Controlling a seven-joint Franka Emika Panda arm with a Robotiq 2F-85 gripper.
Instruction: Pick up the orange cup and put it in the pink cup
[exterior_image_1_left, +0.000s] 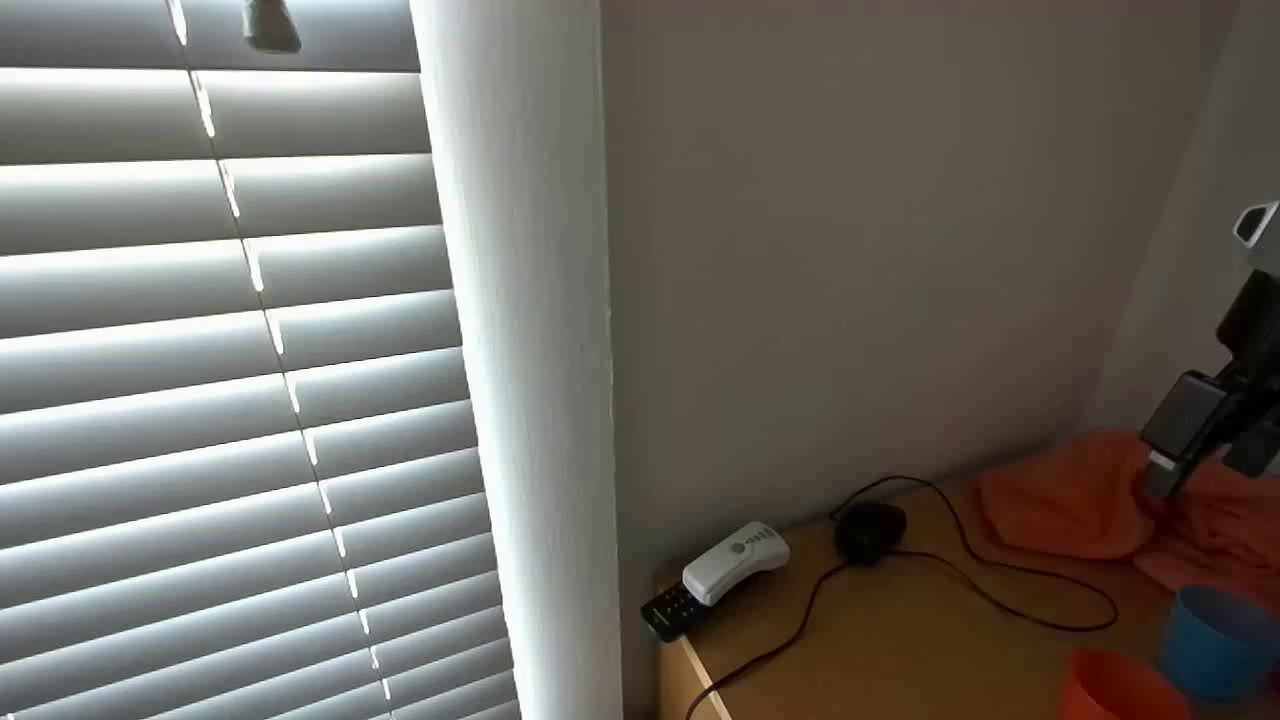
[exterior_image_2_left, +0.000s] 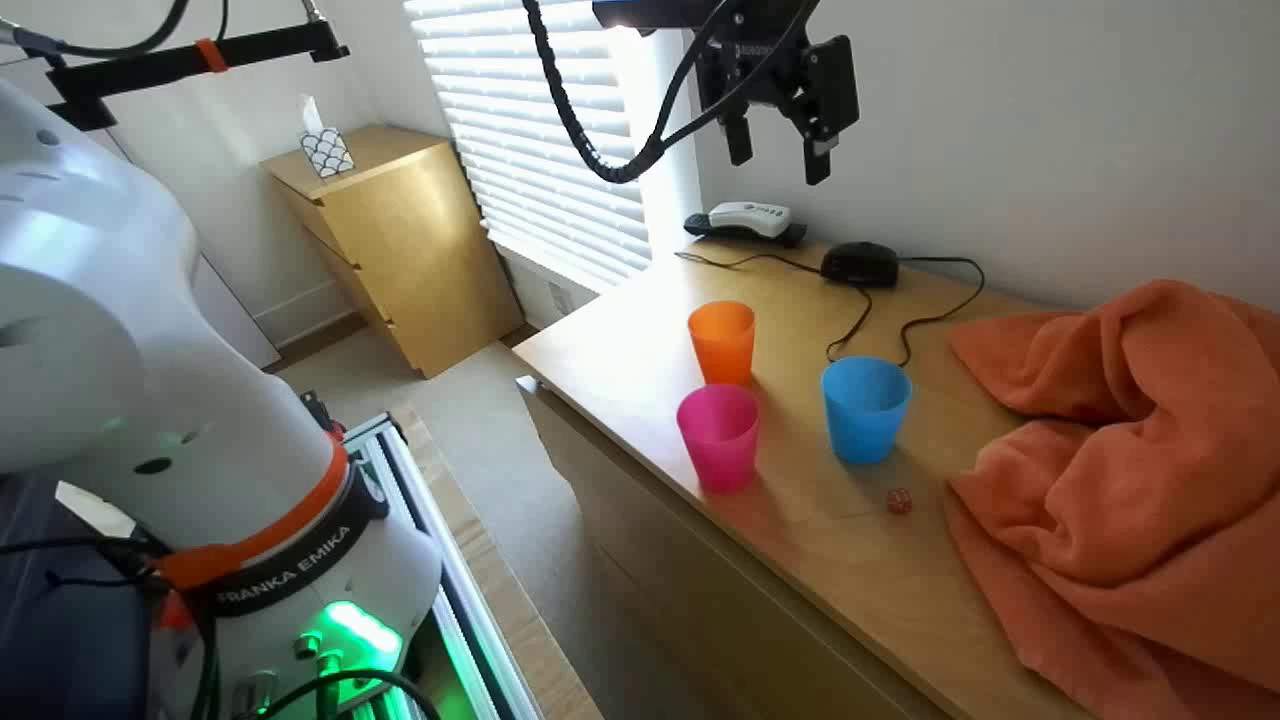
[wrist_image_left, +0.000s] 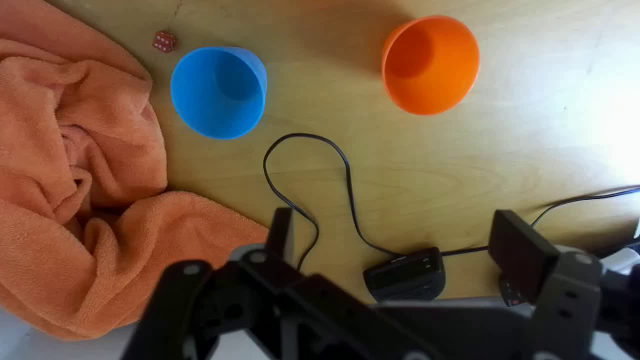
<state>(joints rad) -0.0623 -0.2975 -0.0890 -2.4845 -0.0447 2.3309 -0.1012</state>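
Note:
The orange cup (exterior_image_2_left: 722, 345) stands upright on the wooden dresser top, and it also shows in the wrist view (wrist_image_left: 431, 65) at the upper right. In an exterior view the orange cup (exterior_image_1_left: 1118, 688) is cut off by the bottom edge. The pink cup (exterior_image_2_left: 720, 440) stands upright near the dresser's front edge, close to the orange cup; it is out of the wrist view. My gripper (exterior_image_2_left: 779, 158) is open and empty, high above the back of the dresser. In the wrist view the fingers (wrist_image_left: 392, 240) are wide apart, with both cups outside them.
A blue cup (exterior_image_2_left: 866, 410) stands right of the pink cup, near a red die (exterior_image_2_left: 899, 500). An orange towel (exterior_image_2_left: 1130, 480) is heaped at the right. A black device (exterior_image_2_left: 860, 264) with cables and a white remote (exterior_image_2_left: 750, 218) lie along the wall.

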